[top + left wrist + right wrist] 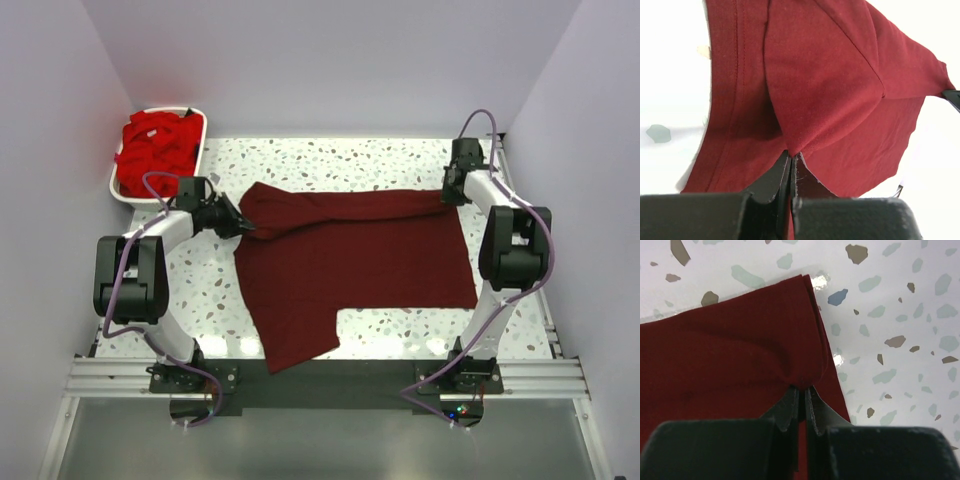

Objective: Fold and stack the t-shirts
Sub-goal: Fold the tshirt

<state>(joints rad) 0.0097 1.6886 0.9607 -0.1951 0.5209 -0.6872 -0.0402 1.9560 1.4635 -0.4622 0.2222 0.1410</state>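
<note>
At the far left, a white basket (128, 199) holds the red shirts (155, 145). The left arm (150, 260) reaches forward with its forearm angled inward. The left gripper (240, 226) is pinched closed on a fold at the left edge of the maroon shirt (350, 255). This shirt lies spread on the speckled table (330, 160) between both arms, its far strip doubled over. The right arm (510, 250) extends forward, wrist turned inward. The right gripper (447, 196) is clamped tight on the shirt's far right corner.
</note>
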